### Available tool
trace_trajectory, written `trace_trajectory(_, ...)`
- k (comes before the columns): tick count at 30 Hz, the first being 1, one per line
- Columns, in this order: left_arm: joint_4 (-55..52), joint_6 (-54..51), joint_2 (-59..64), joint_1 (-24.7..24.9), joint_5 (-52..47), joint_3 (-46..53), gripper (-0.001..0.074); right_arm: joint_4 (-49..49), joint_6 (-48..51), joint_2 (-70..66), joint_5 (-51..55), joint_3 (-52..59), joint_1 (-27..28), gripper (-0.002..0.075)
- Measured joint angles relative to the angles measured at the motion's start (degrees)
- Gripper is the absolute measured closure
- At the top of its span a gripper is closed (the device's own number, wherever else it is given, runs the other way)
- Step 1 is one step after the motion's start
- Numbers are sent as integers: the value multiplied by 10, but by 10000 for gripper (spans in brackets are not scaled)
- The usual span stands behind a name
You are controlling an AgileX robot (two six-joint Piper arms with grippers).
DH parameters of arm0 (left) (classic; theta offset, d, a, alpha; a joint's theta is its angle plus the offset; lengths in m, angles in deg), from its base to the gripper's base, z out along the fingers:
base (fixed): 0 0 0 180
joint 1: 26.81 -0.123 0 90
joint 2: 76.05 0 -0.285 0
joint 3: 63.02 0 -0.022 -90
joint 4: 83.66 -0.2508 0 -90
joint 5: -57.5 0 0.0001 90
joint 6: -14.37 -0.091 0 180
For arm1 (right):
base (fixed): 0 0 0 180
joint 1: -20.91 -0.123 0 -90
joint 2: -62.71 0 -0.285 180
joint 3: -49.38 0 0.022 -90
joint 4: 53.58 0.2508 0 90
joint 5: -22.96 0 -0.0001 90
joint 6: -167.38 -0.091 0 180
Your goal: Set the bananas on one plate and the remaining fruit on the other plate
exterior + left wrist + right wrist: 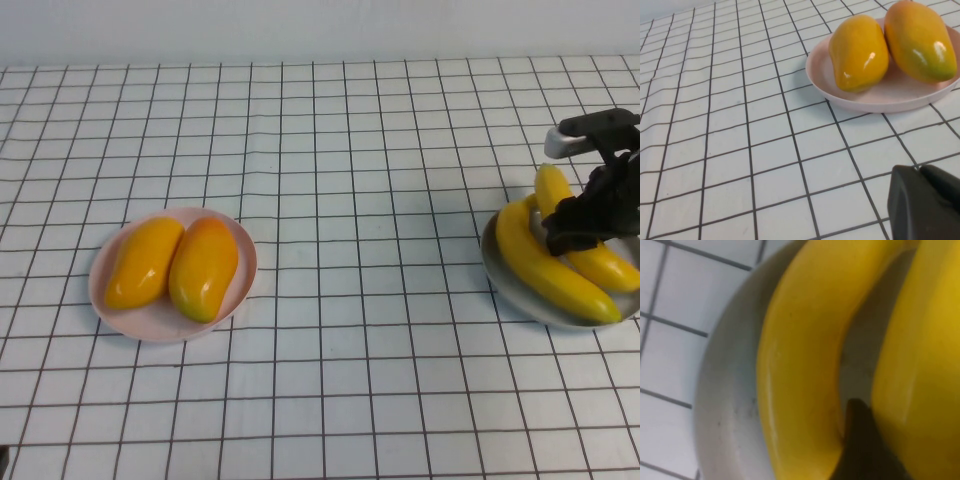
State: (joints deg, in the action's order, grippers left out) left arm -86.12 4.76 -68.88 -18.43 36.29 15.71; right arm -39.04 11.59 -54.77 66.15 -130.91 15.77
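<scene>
While the left gripper waits near the pink plate with both mangoes, closed and empty, the right gripper sits directly over the two glossy yellow bananas, which lie side by side on the grey plate, one finger between them, apparently spread.

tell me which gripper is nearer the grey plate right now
Right. The right gripper hangs directly over the grey plate, down among the bananas. The left gripper is far across the table, near the pink plate.
</scene>
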Motion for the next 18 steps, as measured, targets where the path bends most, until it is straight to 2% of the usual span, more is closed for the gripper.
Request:
trace_trajectory(4, 0, 0, 0, 0, 0, 0, 738, 22, 9, -2, 18, -9, 0, 308)
trace_trajectory(6, 0, 0, 0, 0, 0, 0, 738, 24, 7, -2, 42, -22, 0, 311)
trace_trajectory(8, 0, 0, 0, 0, 0, 0, 738, 24, -6, 0, 61, -33, 0, 364)
trace_trajectory(13, 0, 0, 0, 0, 0, 0, 738, 20, -26, 58, 94, -39, 0, 647)
trace_trajectory(15, 0, 0, 0, 0, 0, 0, 738, 20, -27, 99, 98, -33, 0, 701)
trace_trajectory(18, 0, 0, 0, 0, 0, 0, 738, 32, -28, 190, 75, 9, 0, 729)
